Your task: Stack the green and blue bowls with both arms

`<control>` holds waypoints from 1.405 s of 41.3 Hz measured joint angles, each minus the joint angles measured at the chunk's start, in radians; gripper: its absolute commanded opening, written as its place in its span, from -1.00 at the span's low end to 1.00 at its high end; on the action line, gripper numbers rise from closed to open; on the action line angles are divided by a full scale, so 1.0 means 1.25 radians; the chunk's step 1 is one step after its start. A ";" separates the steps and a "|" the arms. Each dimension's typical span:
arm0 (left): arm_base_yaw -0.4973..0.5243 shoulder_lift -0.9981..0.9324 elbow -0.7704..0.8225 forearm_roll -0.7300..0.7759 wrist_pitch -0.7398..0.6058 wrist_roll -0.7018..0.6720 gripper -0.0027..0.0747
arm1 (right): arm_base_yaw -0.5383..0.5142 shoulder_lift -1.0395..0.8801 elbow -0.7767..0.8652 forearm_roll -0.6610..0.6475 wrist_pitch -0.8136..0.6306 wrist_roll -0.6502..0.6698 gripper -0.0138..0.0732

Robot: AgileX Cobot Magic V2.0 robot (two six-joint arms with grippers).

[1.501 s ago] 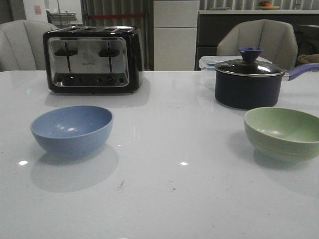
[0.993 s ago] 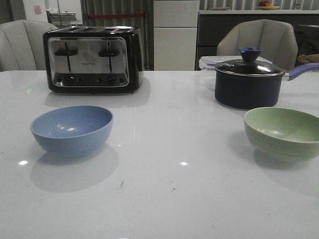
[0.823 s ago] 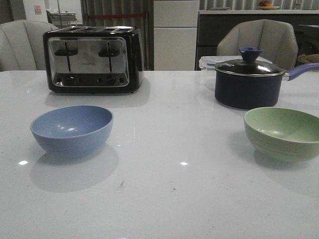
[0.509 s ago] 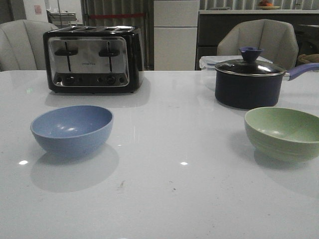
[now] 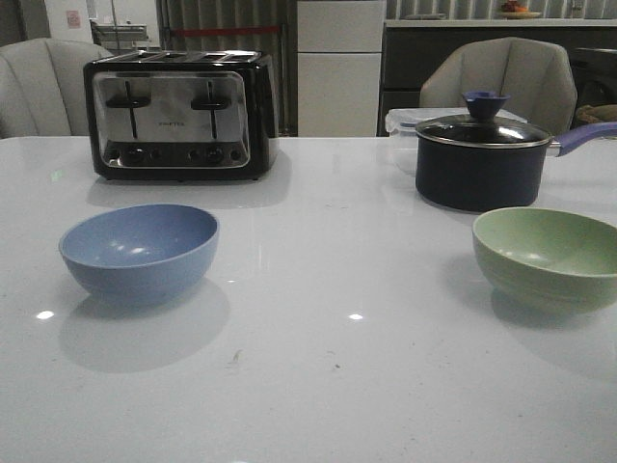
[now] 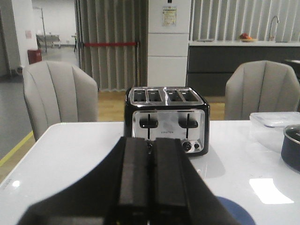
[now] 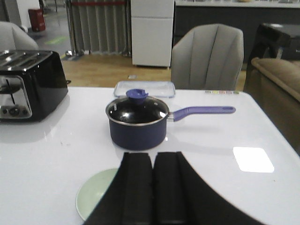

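The dusty blue bowl (image 5: 140, 253) stands upright on the white table at the left of the front view. The pale green bowl (image 5: 548, 257) stands upright at the right, partly cut by the frame edge. Neither arm shows in the front view. In the left wrist view my left gripper (image 6: 149, 145) is shut and empty, held above the table, with a sliver of the blue bowl (image 6: 236, 213) below it. In the right wrist view my right gripper (image 7: 153, 159) is shut and empty above the table, and part of the green bowl (image 7: 93, 196) shows beside it.
A black and chrome toaster (image 5: 178, 114) stands at the back left. A dark saucepan (image 5: 482, 159) with a lid and purple handle stands just behind the green bowl, with a clear lidded box (image 7: 144, 88) behind it. Grey chairs stand beyond the table's far edge.
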 measured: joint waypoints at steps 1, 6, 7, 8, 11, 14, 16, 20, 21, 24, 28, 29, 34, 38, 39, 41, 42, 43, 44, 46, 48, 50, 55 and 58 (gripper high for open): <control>0.000 0.015 -0.019 0.000 0.013 0.000 -0.69 | 0.000 0.022 -0.012 0.000 0.013 0.000 -0.55; 0.000 0.102 -0.070 -0.002 0.079 0.000 -0.69 | 0.000 0.116 -0.055 0.000 0.065 0.000 -0.55; 0.000 0.119 -0.074 -0.002 0.089 0.000 -0.69 | 0.000 0.131 -0.057 0.000 0.072 0.000 -0.55; 0.000 0.131 -0.076 -0.002 0.097 0.000 -0.69 | 0.000 0.150 -0.058 0.000 0.078 0.000 -0.55; 0.000 0.172 -0.077 -0.002 0.127 0.000 -0.69 | 0.000 0.202 -0.058 0.000 0.101 0.000 -0.55; 0.000 0.205 -0.077 -0.002 0.153 0.000 -0.69 | 0.000 0.245 -0.058 0.000 0.118 0.000 -0.55; 0.000 0.226 -0.077 -0.002 0.167 0.000 -0.69 | 0.000 0.277 -0.058 0.000 0.132 0.000 -0.55; 0.000 0.264 -0.077 -0.002 0.188 0.000 -0.69 | 0.000 0.326 -0.058 0.000 0.148 0.000 -0.55; 0.000 0.274 -0.077 -0.002 0.189 0.000 -0.69 | 0.000 0.341 -0.058 0.000 0.150 0.000 -0.55; 0.000 0.297 -0.077 -0.002 0.191 0.000 -0.69 | 0.000 0.378 -0.058 0.000 0.152 0.000 -0.55; 0.000 0.328 -0.077 -0.002 0.195 0.000 -0.68 | 0.000 0.420 -0.058 0.001 0.152 0.000 -0.39; 0.000 0.334 -0.077 -0.002 0.196 0.000 -0.66 | 0.000 0.433 -0.058 0.001 0.152 0.000 -0.32; 0.000 0.363 -0.077 0.000 0.201 0.000 -0.30 | 0.000 0.481 -0.058 0.001 0.152 0.000 0.27; 0.000 0.380 -0.077 0.000 0.202 0.000 0.17 | 0.000 0.516 -0.058 0.001 0.152 0.000 0.59; 0.000 0.383 -0.077 0.000 0.202 0.000 0.31 | 0.000 0.523 -0.058 0.001 0.150 0.000 0.64; 0.000 0.389 -0.077 0.000 0.202 0.000 0.50 | 0.000 0.540 -0.058 0.001 0.147 0.000 0.68; 0.000 0.391 -0.077 0.000 0.202 0.000 0.54 | 0.000 0.548 -0.058 0.001 0.143 0.000 0.68; 0.000 0.393 -0.077 0.000 0.202 0.000 0.57 | 0.000 0.558 -0.060 0.001 0.141 0.000 0.68; 0.000 0.393 -0.077 0.000 0.202 0.000 0.58 | 0.000 0.567 -0.062 0.001 0.139 0.000 0.68; 0.000 0.393 -0.077 0.000 0.202 0.000 0.57 | 0.000 0.588 -0.067 0.002 0.136 0.000 0.68; 0.000 0.394 -0.077 0.000 0.202 0.000 0.57 | 0.000 0.613 -0.080 0.005 0.133 0.000 0.68; 0.000 0.394 -0.077 0.000 0.202 0.000 0.57 | 0.000 0.655 -0.105 0.006 0.131 0.000 0.68; 0.000 0.394 -0.077 0.000 0.202 0.000 0.57 | 0.000 0.734 -0.168 0.008 0.132 0.000 0.68; 0.000 0.394 -0.077 0.000 0.202 0.000 0.57 | 0.000 0.790 -0.213 0.008 0.144 0.000 0.68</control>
